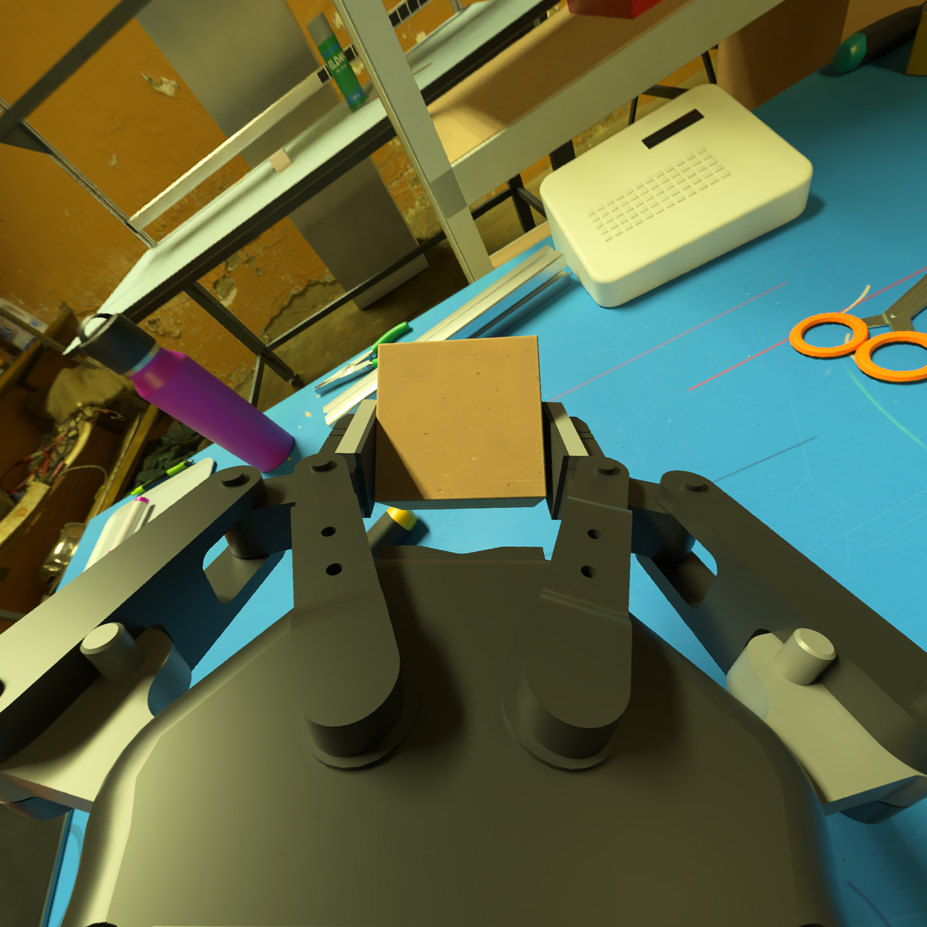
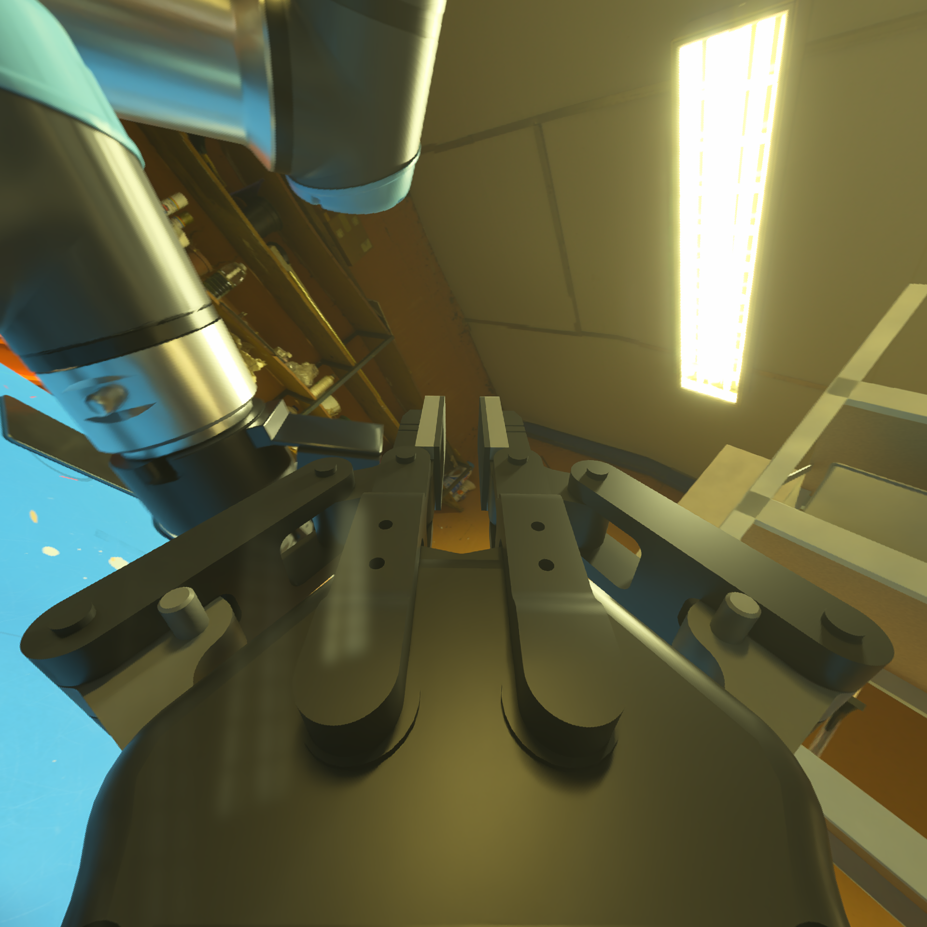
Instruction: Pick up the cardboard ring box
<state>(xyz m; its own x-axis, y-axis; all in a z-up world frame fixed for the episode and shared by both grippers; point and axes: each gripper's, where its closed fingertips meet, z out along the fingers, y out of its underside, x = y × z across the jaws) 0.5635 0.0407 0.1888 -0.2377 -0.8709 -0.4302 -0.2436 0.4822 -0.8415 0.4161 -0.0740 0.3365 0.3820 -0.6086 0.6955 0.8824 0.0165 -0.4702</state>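
Note:
The cardboard ring box is a plain brown cube with a flat top face. In the left wrist view my left gripper is shut on it, one pad on each side. It holds the box a little above the blue table. In the right wrist view my right gripper points up toward the ceiling. Its fingers stand close together with only a narrow gap and nothing between them. The box does not show in that view.
A white vented device sits far right, orange-handled scissors at the right edge. A magenta bottle stands at left, green-handled pliers behind the box, a screwdriver with a yellow-ended handle below it. A metal shelf frame stands beyond. The other arm looms left of the right gripper.

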